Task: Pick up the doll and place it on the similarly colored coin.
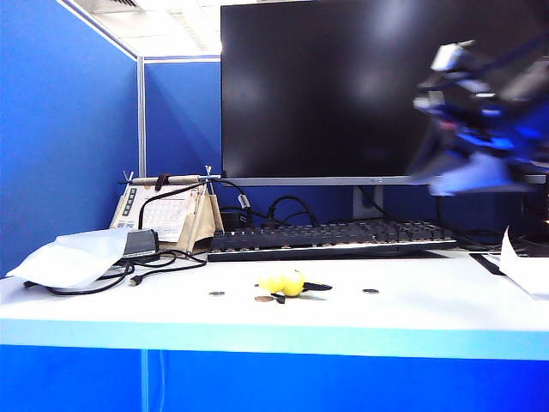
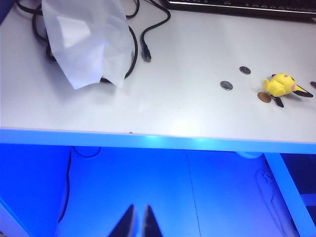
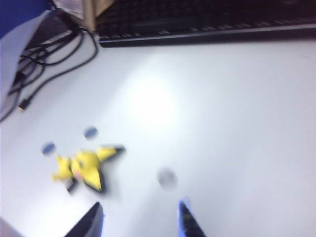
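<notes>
The doll [image 1: 284, 282] lies toppled on the worktop [image 1: 412, 313], touching the brown coin [image 1: 264, 299]. The right end effector [image 3: 140, 219] hangs high, empty, fingers apart; the left end effector [image 2: 138, 223] idles narrow just past the front edge. Re-seating it squarely looks wise.

White bench [image 1: 412, 313], blue partition [image 1: 60, 129] behind. Dark monitor [image 1: 369, 86] stands at the back edge, black keyboard [image 1: 330, 238] in front of it. Towards the left edge: crumpled white plastic bag [image 1: 73, 256], tangled black cables [image 1: 159, 264], desk calendar [image 1: 171, 215]. Three grey coins [image 2: 226, 85] lie mid-bench near the front edge. White paper [image 1: 525, 270] at the right edge
</notes>
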Robot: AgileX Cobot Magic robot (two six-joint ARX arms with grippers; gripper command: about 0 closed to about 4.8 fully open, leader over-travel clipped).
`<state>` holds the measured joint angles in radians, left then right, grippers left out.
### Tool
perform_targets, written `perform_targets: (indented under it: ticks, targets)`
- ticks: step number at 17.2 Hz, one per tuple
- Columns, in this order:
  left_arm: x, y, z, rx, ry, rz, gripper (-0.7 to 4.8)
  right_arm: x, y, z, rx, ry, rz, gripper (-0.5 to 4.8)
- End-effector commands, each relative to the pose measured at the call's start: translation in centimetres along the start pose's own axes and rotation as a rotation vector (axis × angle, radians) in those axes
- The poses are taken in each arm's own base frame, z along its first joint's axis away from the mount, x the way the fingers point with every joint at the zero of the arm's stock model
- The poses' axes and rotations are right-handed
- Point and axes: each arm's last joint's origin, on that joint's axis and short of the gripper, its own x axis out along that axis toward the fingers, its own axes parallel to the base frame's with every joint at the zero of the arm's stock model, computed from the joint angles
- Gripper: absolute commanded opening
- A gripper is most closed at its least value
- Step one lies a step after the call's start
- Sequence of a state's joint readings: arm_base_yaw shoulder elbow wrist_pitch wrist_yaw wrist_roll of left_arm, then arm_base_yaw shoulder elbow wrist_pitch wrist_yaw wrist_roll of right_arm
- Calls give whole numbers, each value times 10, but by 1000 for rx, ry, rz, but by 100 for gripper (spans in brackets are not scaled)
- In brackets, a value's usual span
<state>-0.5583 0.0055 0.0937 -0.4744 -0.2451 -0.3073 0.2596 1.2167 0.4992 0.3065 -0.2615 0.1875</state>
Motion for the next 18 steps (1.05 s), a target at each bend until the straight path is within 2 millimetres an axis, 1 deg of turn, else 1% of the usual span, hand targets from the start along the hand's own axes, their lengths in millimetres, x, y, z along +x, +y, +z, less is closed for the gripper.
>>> perform_targets:
  ticks: [1,3,6,7,9,13,18]
  targets:
    - [0,0,0,0,-4,1,30,-32,0,-28,5,-77,-98,198]
    - [0,0,0,0,-4,1,30,-58,-1,-60,69,-141,-157,198]
    - [0,0,0,0,-4,1,30,-76,-2,-84,90,-209,-161,199]
    - [0,0,0,0,-4,1,30,-81,-2,-93,97,-203,-163,199]
    - [0,0,0,0,-4,1,30,-87,-2,-101,111,-143,-177,199]
    - [0,0,0,0,-4,1,30,-93,-4,-118,130,-32,-219,202]
    - [0,0,0,0,-4,2,30,-94,-5,-118,127,-57,-266,202]
